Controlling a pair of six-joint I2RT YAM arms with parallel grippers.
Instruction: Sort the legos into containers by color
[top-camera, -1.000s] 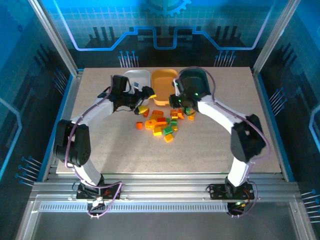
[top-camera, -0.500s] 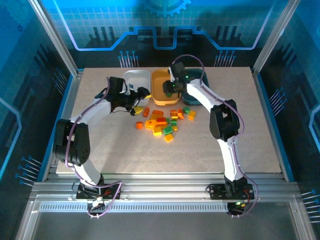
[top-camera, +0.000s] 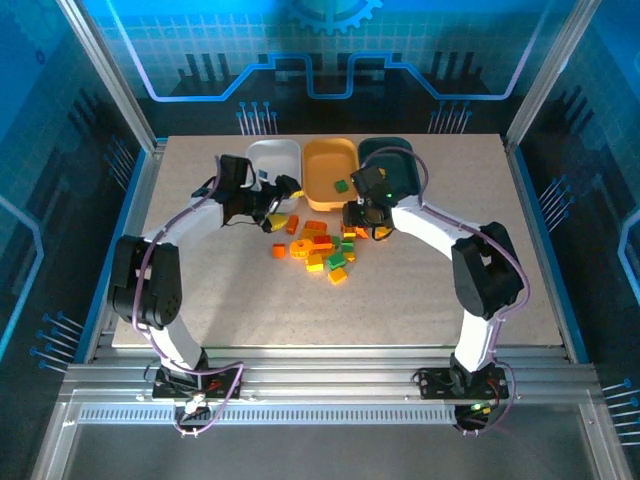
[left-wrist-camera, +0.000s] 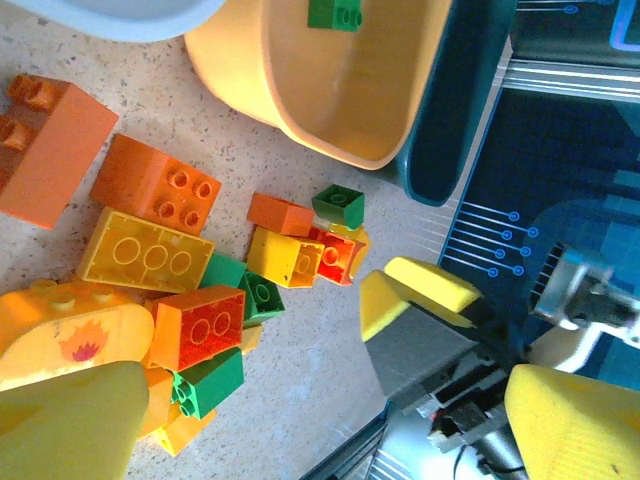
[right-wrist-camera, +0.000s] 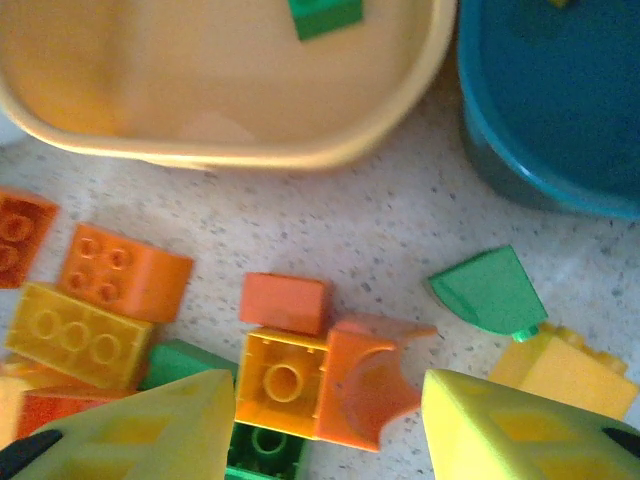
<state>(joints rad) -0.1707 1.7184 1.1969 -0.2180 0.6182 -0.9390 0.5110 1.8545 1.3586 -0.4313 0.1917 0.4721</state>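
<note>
Jaws of the left gripper stand wide apart, gripping nothing; a yellow flame-marked brick lies just by one finger, and the pile spreads to their right. Right gripper hangs low over the pile's right side, jaws spread and empty, an orange arch brick just ahead between them. Beyond, a green brick lies in the yellow tray, the teal tray beside it.
</note>
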